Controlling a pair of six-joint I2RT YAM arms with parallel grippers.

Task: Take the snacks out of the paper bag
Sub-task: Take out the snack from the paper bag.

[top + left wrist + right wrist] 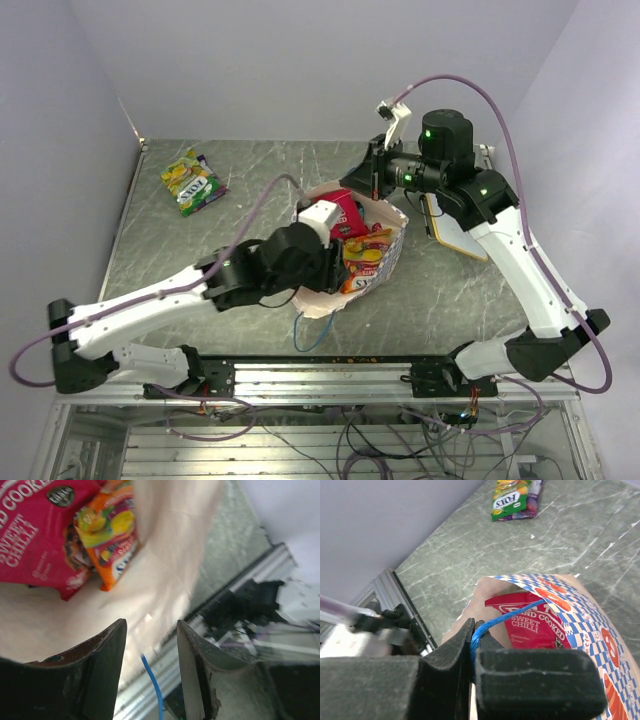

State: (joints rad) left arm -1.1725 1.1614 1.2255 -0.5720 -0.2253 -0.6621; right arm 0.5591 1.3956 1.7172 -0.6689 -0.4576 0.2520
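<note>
With our right gripper (472, 635) pinching the blue string handle (516, 611) at the mouth of the paper bag (592, 627), we should bring our left gripper (150, 632), jaws spread and empty at that mouth, deeper to the orange packet (107, 535) beside the red packet (35, 540) before closing.

Your paper bag (592, 630) is checkered blue and white outside with orange marks and cream inside; its string handle (510, 614) is bright blue. In it you see a red-pink packet (530, 622) with white lettering and an orange packet (112, 535). At the far left corner of your grey-green, marble-veined worktop (260, 190) is a yellow-green and purple packet (192, 182).
</note>
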